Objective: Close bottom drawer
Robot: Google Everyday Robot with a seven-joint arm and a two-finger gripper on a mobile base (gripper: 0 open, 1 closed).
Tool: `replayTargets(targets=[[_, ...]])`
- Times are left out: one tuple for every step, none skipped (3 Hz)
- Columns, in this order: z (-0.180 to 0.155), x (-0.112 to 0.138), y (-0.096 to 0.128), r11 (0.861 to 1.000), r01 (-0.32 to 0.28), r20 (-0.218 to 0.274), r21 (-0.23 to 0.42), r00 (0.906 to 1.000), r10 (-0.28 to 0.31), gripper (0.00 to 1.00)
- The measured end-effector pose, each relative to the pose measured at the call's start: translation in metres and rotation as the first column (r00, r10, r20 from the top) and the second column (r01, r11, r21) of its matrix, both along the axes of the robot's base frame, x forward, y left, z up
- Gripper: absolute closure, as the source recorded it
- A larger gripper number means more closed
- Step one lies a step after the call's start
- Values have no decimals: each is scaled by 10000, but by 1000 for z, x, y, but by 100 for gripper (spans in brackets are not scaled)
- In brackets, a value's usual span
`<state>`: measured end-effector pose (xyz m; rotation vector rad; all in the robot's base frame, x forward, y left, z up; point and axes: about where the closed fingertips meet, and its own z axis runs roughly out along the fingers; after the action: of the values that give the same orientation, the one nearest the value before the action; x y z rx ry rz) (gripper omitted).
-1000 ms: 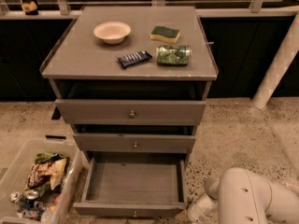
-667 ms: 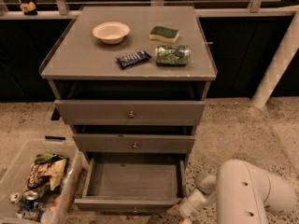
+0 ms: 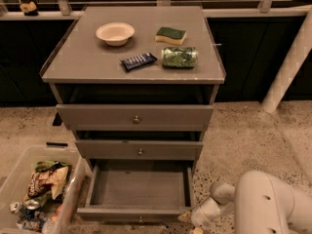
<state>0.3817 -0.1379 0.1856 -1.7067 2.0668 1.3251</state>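
The bottom drawer [image 3: 139, 189] of the grey cabinet stands pulled far out, an empty shallow grey box. Its low front panel [image 3: 131, 215] with a small round knob [image 3: 140, 219] lies near the lower edge of the view. The middle drawer [image 3: 140, 150] and top drawer [image 3: 135, 116] above it are nearly shut. My white arm [image 3: 265, 204] comes in from the lower right. My gripper [image 3: 191, 220] sits low at the drawer's front right corner, next to the front panel.
On the cabinet top [image 3: 73, 57] lie a white bowl [image 3: 115, 33], a sponge [image 3: 170, 34], a dark snack bar [image 3: 139, 61] and a green can [image 3: 179, 57]. A clear bin [image 3: 36, 194] of trash stands at the left. A white post [image 3: 290, 62] stands at the right.
My arm has moved slightly left along the floor, keeping the gripper at the drawer's front right corner. The drawer has moved in slightly.
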Motion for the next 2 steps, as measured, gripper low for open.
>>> replayTargets(targets=[[18,20,-5,9934,1133,869,-186,9900,-1113,0],[23,52,-1,9643,2521,1651,-809,9575,-2365,0]])
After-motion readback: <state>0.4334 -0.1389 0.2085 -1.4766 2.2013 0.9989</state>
